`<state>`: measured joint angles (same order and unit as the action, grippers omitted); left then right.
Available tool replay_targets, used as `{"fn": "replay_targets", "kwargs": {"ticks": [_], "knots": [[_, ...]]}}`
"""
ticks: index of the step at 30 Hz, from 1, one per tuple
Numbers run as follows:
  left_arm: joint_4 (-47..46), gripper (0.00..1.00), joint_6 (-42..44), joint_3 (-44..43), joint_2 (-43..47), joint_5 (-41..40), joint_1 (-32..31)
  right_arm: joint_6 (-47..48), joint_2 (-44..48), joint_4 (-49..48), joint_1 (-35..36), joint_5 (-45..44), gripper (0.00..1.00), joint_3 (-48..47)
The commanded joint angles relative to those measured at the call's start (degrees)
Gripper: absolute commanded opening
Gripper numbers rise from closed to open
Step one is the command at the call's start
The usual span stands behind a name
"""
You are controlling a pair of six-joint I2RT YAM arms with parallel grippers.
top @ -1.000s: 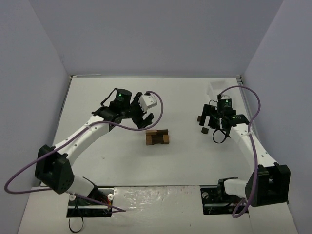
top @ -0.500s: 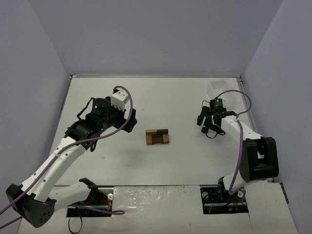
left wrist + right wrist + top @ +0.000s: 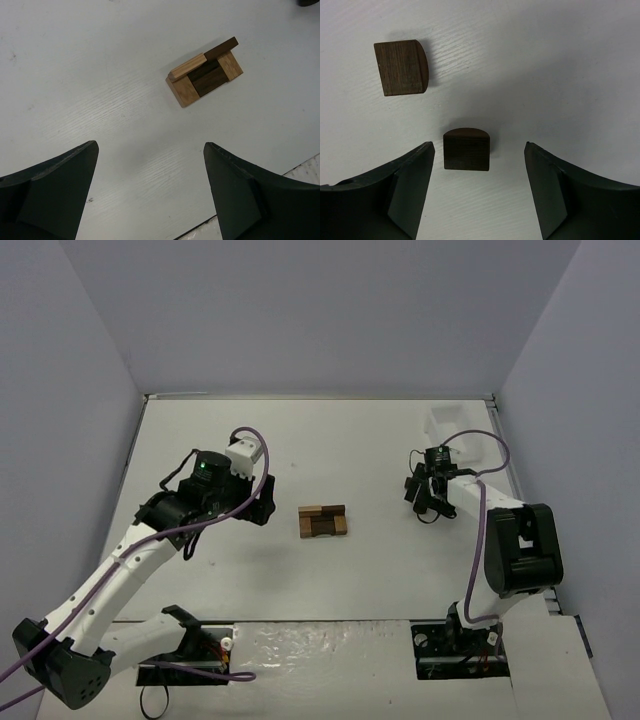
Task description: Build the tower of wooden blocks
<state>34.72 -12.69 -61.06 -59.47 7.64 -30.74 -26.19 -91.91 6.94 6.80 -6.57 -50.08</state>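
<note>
The wood block tower (image 3: 323, 521) is a low stack of dark and tan blocks in the middle of the table; in the left wrist view the tower (image 3: 205, 75) lies ahead and to the right. My left gripper (image 3: 262, 502) hangs left of it, and the left gripper (image 3: 150, 147) is open with only bare table between its fingers. My right gripper (image 3: 424, 505) points down at the right side. In its wrist view the right gripper (image 3: 479, 145) is open and straddles a small dark block (image 3: 466, 149) without touching it. A second dark block (image 3: 401, 67) lies further off to the left.
A white tray (image 3: 450, 425) sits at the back right near the wall. Purple cables loop over both arms. Blue-grey walls close the table on three sides.
My left arm has drawn back leftward from the tower and risen slightly. My right gripper has settled over the small dark block and its jaws have narrowed around it.
</note>
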Motion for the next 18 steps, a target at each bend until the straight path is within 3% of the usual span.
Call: {"fn": "replay_targets", "kwargs": {"ticks": [1, 12, 18], "knots": [[0.34, 0.84, -1.28, -2.69, -1.25, 1.07, 0.24, -0.61, -0.66, -1.68, 0.98, -3.27, 0.67, -0.22], [1.15, 0.84, -1.29, -2.22, -1.71, 2.47, 0.24, -0.52, -2.83, -1.75, 2.96, -4.33, 0.54, -1.26], [1.82, 0.84, -1.37, -2.22, -1.78, 2.81, 0.24, 0.39, -2.15, -1.84, 3.29, -4.26, 0.35, -1.51]]}}
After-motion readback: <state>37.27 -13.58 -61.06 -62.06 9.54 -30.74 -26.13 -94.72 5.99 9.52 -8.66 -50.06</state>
